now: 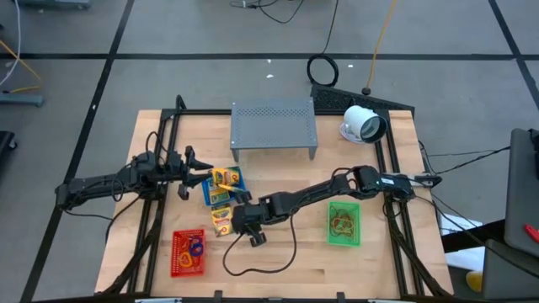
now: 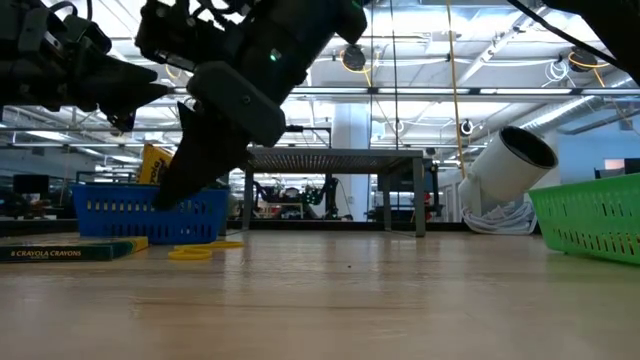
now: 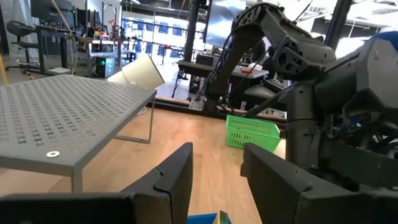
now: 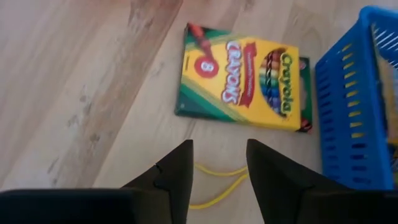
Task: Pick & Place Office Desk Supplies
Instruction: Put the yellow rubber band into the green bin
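Table (image 1: 278, 261): a light wooden top that carries all the things; both arms reach over it.
Grey perforated stand (image 1: 274, 124): it stands at the far middle of the table, on thin legs.
White round device (image 1: 364, 124): it lies on its side near the far right corner, just beside the stand.
Green basket (image 1: 344, 225): on the right part of the table, with tan rubber-band loops (image 1: 341, 220) inside it.
Red basket (image 1: 188, 252): at the near left, well apart from the green one; a blue loop (image 1: 196, 247) and orange loops lie inside.
Blue basket (image 1: 224, 187): left of the middle, with yellow crayon packs (image 1: 224, 178) in it.
Crayon pack on the table (image 4: 241, 78): it lies flat, just beside the blue basket on its near side.
Yellow loop (image 4: 219, 179): it lies on the wood near this pack.
Right gripper (image 4: 217, 163): it hangs low over the yellow loop, near the flat pack; the jaws are spread and hold nothing.
Left gripper (image 3: 216, 163): it hovers at the left side of the blue basket; the jaws are spread and empty.
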Controlling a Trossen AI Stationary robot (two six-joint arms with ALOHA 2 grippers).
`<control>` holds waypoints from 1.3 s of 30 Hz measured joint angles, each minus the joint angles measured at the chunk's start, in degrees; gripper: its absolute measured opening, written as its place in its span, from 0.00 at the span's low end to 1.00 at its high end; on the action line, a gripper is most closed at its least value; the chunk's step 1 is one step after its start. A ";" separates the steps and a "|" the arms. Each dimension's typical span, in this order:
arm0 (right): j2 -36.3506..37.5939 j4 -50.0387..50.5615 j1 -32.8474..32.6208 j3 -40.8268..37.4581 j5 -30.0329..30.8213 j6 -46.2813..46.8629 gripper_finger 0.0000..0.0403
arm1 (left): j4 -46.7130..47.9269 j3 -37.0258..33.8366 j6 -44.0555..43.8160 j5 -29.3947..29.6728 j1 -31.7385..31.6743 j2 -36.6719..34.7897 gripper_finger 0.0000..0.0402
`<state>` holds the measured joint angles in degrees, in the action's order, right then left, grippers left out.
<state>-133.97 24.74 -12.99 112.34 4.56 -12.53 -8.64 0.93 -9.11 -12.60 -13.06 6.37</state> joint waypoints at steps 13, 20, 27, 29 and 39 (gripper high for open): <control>0.00 -0.15 -0.24 -0.88 -0.13 1.16 0.32 | -0.04 0.00 -0.08 -0.63 0.00 -0.01 0.38; 0.00 -0.12 -0.24 -0.88 -0.13 1.05 0.22 | -0.04 0.00 -0.10 -0.63 0.00 0.00 0.38; 0.04 -0.99 -0.24 -2.20 -0.13 1.31 0.01 | -0.04 0.00 -0.16 -0.63 0.00 0.00 0.38; 0.00 -0.58 -0.24 -3.05 -0.15 1.51 0.02 | -0.07 0.00 -0.25 -0.63 0.00 -0.01 0.38; 0.12 -3.30 -0.30 -7.43 -0.28 3.27 0.00 | -0.07 0.00 -0.45 -0.63 0.02 -0.02 0.38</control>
<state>-133.85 21.45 -13.30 104.91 4.27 -9.26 -8.71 0.93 -9.56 -13.23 -13.04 6.35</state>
